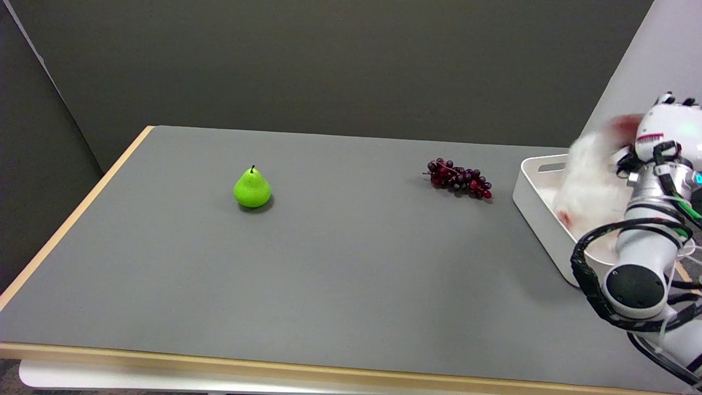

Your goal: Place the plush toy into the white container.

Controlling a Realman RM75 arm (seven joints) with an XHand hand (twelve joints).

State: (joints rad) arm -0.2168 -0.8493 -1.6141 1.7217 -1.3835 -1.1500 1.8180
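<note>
The white plush toy (pixel 589 189) is blurred by motion and hangs low inside the white container (pixel 535 211) at the table's right edge, its lower end near the floor of the container. My right hand (pixel 668 129) is right behind the toy's upper end and grips it there. The fingers are hidden behind the wrist and the fur. The right arm comes up from the lower right and covers the container's near right part.
A bunch of dark red grapes (pixel 459 180) lies just left of the container. A green pear (pixel 252 188) stands upright at the table's middle left. The grey table top (pixel 340 263) has a wooden edge along the front and left.
</note>
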